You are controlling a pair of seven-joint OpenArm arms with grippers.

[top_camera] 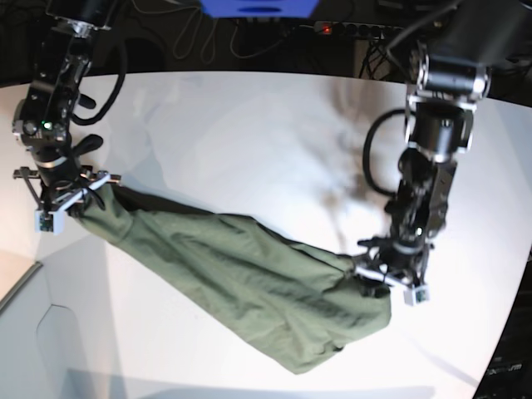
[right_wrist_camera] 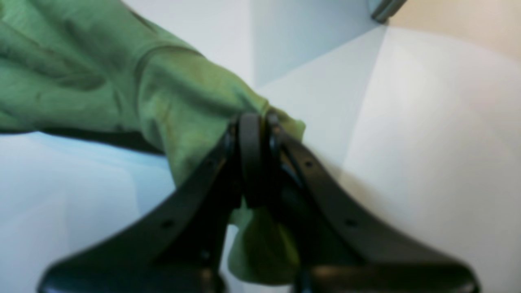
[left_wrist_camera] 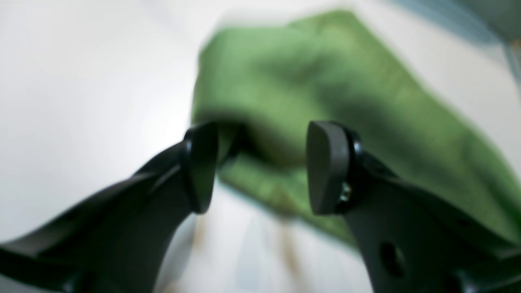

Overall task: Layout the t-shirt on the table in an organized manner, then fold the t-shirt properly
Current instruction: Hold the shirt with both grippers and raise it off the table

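The olive-green t-shirt (top_camera: pixel 241 274) lies bunched in a long diagonal band across the white table (top_camera: pixel 249 133). At its upper-left end, my right gripper (top_camera: pixel 83 195) is shut on a fold of the t-shirt (right_wrist_camera: pixel 183 106); in the right wrist view the gripper (right_wrist_camera: pixel 252 122) pinches cloth that hangs out below the jaws. At the lower-right end my left gripper (top_camera: pixel 378 278) stands open over the cloth. In the left wrist view this gripper (left_wrist_camera: pixel 260 167) has its two pads apart, with the blurred t-shirt (left_wrist_camera: pixel 325 89) just beyond them and nothing clamped.
A power strip (top_camera: pixel 357 29), cables and a blue object (top_camera: pixel 258 7) sit behind the table's curved far edge. A seam in the tabletop (top_camera: pixel 21 287) runs at the lower left. Dark floor (top_camera: pixel 511 366) shows past the right edge.
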